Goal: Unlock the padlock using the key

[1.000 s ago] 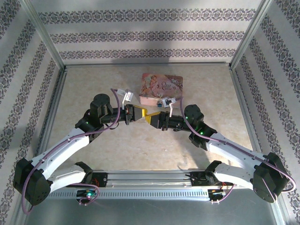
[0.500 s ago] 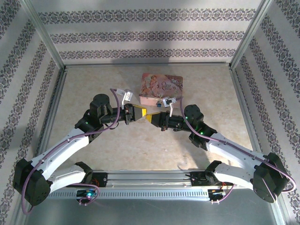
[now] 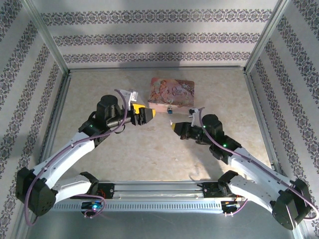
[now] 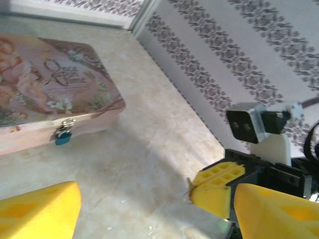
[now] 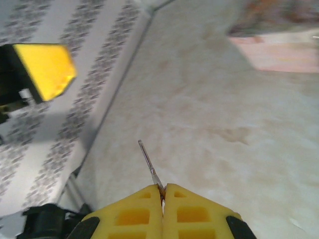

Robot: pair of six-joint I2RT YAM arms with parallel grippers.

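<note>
**Hanging at the front of the pink tin (image 3: 172, 92), the padlock (image 3: 170, 111) sits apart from the clamped key (image 5: 149, 167)**

The padlock is a tiny silvery lock with a blue part at its bottom. It dangles from the clasp at the middle of the tin's near wall, and the left wrist view shows it against that wall (image 4: 63, 134), just above the table (image 3: 99, 89). Nothing touches it.

The key is a thin metal blade. It sticks out from between the closed yellow pads of the right gripper (image 5: 163, 196), which is clenched on it. The blade points over bare table, with the tin (image 5: 279, 50) blurred farther off. From above, the right gripper (image 3: 174, 128) is nearer to the arm bases than the tin, close to its near wall and a little to the right of the padlock, well clear of both.

The left gripper (image 3: 148, 115) is by the tin's near-left corner, beside it without contact. Its jaws are released: in its own wrist view the two yellow fingers (image 4: 40, 211) stand wide apart at the bottom corners with only table between them. The tin (image 4: 45, 84) lies ahead on the left of that view, and the right gripper (image 4: 212, 189) is on the right.

Patterned walls (image 3: 159, 40) enclose the table behind and to both sides of the tin.
</note>
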